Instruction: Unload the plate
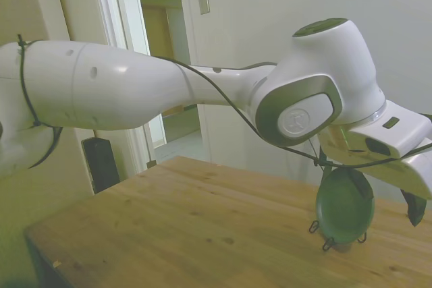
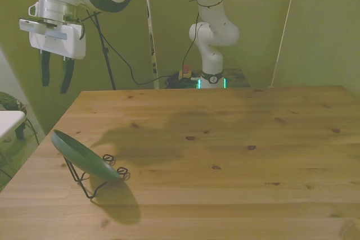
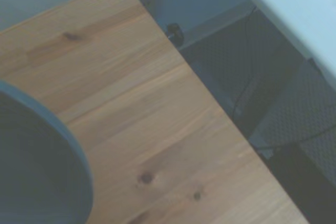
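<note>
Plate point(image 2: 84, 155) leans well below parted jaws.

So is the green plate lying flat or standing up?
Standing, tilted: the plate leans in the black wire stand on the table.

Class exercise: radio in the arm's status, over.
Gripper open, empty, high above table. Plate leaning in wire stand, untouched. Nothing in the way.

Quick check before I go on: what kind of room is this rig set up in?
Probably an indoor lab or office room. A plain wooden table holds only the green plate leaning on a wire stand, cables trail behind it, and the side view shows an open doorway.
</note>
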Robot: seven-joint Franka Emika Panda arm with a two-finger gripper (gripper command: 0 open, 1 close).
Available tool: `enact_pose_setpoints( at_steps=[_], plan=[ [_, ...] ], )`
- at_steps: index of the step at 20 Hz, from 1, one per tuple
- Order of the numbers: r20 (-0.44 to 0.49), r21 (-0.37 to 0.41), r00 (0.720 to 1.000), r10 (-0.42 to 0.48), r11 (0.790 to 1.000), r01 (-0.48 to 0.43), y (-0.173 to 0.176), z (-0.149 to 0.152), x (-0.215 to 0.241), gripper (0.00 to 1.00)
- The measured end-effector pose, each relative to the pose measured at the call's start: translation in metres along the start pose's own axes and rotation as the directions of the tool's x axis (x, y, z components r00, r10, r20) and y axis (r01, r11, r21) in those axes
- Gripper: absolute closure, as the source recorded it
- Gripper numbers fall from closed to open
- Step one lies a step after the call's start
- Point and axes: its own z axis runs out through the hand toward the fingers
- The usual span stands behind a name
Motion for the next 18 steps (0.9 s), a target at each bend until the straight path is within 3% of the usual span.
enact_pose_setpoints(
  at_steps=[5,18],
  plan=[
    [-0.015,0.016,0.996,-0.093,0.996,0.093,-0.023,0.03,-0.013,0.0],
    [-0.047,0.017,0.986,-0.161,0.987,0.162,-0.04,0.088,-0.029,0.0]
  ],
)
